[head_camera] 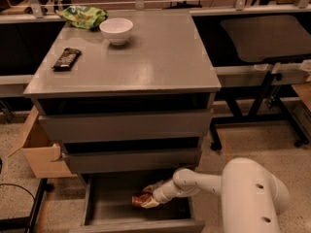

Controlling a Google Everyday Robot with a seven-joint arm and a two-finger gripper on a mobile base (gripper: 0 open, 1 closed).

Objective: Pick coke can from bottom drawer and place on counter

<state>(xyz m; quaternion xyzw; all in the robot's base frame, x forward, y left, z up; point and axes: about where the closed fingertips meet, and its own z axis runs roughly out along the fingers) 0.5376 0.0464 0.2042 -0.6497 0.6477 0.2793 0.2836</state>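
The bottom drawer (pixel 104 205) of the grey cabinet stands pulled open at the foot of the picture. The red coke can (pixel 141 200) is held in my gripper inside it, near the middle. My white arm reaches in from the lower right, and my gripper (pixel 149 197) is low in the drawer right at the can, its tip over the can's right side. The counter (pixel 155 57) is the cabinet's flat grey top, high above the drawer.
On the counter stand a white bowl (pixel 116 30), a green snack bag (pixel 82 16) at the back left and a dark candy bar (pixel 66 58) near the left edge. A cardboard box (pixel 36 147) sits left of the cabinet. A black table (pixel 265 35) stands to the right.
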